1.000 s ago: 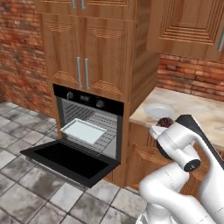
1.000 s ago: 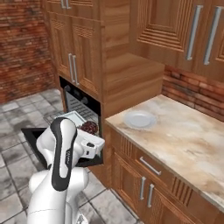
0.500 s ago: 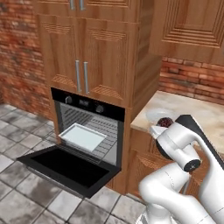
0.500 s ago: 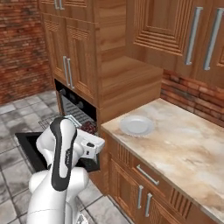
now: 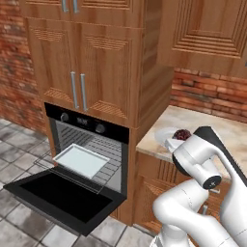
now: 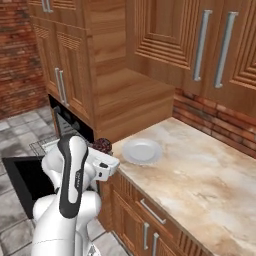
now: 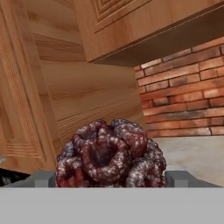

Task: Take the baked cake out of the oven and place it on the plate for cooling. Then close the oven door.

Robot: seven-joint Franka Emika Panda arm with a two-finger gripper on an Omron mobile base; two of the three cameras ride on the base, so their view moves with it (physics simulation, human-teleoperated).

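A white plate (image 6: 142,150) lies on the marble counter (image 6: 210,185).

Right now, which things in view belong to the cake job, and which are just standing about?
Belong to the job:
- cake, between the fingers
- plate, bare on the counter
- oven
- oven door, hanging open

Just about:
- pale tray on the pulled-out rack
- wooden cabinets
- brick wall

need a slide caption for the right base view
White arm's gripper carries the dark reddish-brown lumpy cake beside the round white plate on the marble counter.
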